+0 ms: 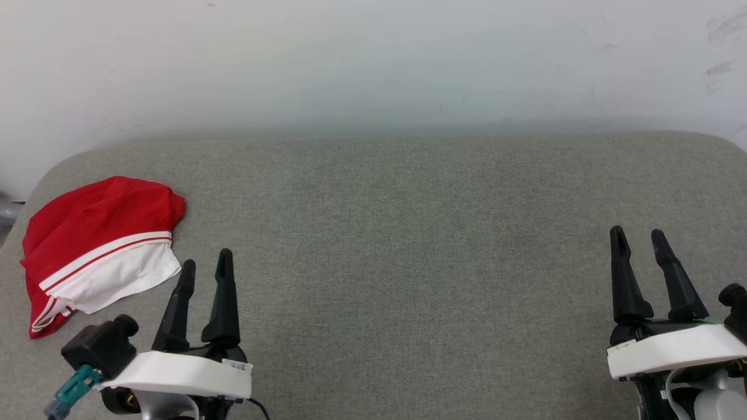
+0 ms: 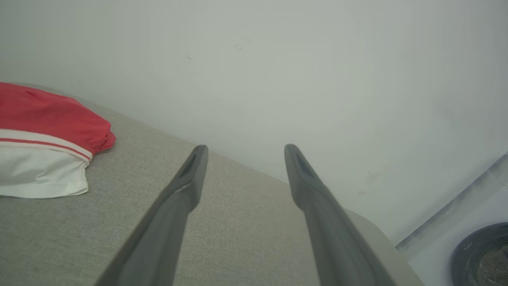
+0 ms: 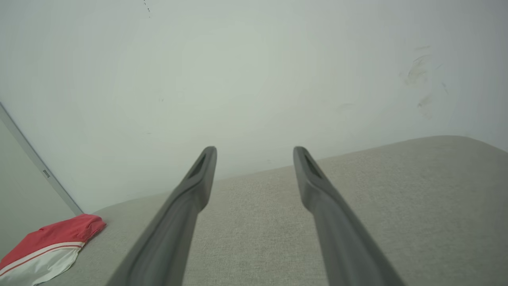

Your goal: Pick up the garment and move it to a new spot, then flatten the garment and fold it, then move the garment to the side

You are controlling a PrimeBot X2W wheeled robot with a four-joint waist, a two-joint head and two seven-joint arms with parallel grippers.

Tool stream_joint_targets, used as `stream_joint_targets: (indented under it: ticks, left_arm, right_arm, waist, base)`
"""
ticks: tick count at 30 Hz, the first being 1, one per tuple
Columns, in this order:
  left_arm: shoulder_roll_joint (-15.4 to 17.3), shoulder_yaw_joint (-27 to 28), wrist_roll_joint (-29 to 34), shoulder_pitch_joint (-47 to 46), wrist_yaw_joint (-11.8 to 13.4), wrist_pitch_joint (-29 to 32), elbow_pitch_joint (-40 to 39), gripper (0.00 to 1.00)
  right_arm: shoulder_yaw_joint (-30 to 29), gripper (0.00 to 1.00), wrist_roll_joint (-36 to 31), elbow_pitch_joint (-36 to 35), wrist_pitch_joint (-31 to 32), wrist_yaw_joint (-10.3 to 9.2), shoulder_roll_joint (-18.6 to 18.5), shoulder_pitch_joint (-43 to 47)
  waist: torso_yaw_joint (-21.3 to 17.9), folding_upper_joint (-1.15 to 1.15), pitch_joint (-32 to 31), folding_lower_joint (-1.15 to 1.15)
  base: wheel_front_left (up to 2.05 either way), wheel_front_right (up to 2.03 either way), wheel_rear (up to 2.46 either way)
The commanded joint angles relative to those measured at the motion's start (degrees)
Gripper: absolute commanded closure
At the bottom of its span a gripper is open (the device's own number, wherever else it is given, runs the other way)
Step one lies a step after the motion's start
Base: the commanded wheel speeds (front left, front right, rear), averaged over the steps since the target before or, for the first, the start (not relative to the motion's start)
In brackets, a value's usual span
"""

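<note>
The garment (image 1: 99, 245) lies bunched in a heap at the left end of the grey fabric surface (image 1: 408, 245); it is red with a white sleeve and red-and-white striped trim. My left gripper (image 1: 206, 262) stands open just to the right of the heap, close to the white sleeve edge but apart from it, nothing between its fingers. My right gripper (image 1: 639, 236) is open over the far right of the surface, empty. In the left wrist view the garment (image 2: 43, 139) sits left of my open left gripper (image 2: 242, 153). The right wrist view has the garment (image 3: 47, 250) far left of my right gripper (image 3: 254, 155).
A pale wall (image 1: 373, 58) runs behind the padded surface, whose far corners are rounded. A wide stretch of bare grey fabric lies between the two grippers. A dark round object (image 2: 482, 254) sits on the floor beyond the surface's edge.
</note>
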Motion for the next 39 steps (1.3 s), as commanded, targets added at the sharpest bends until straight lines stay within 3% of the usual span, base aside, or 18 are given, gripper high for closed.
stream_joint_targets:
  ticks: [1, 15, 29, 33, 39]
  left_arm:
    - [0.6, -1.4, 2.8, -0.1, 1.0, -0.7, -1.1, 0.0]
    - [6.6, -12.1, 12.8, 0.2, 10.7, -2.8, 0.9, 0.0]
    - [9.9, -18.5, 19.3, -0.5, 16.7, -4.7, 2.1, 0.0]
    - [9.3, -18.4, 19.3, -0.1, 17.3, -5.2, 0.6, 0.0]
    - [7.2, -15.4, 18.7, 1.8, 14.1, -6.0, -1.9, 0.0]
  right_arm:
    - [-0.1, 0.0, -2.7, -0.7, -0.7, -0.01, -0.1, 0.4]
    - [0.6, 0.0, -14.9, 1.2, -3.0, -0.01, -0.1, 0.9]
    - [1.8, 0.0, -24.4, 1.2, -4.9, -0.02, -0.1, 1.1]
    - [1.9, 0.0, -23.9, 1.8, -5.4, -0.02, -0.1, 1.6]
    - [2.2, 0.0, -19.4, 3.5, -6.1, -0.03, 0.0, 2.1]
  waist:
    - [0.0, 0.0, 0.0, 0.0]
    - [-0.4, 0.0, 0.1, 0.0]
    - [-1.1, 0.0, 0.3, 0.0]
    - [-1.1, 0.0, 0.3, 0.0]
    - [-1.1, 0.0, 0.3, 0.0]
  base:
    - [0.0, 0.0, 0.0]
    - [0.0, 0.0, 0.0]
    - [0.0, 0.0, 0.0]
    - [0.0, 0.0, 0.0]
    - [0.0, 0.0, 0.0]
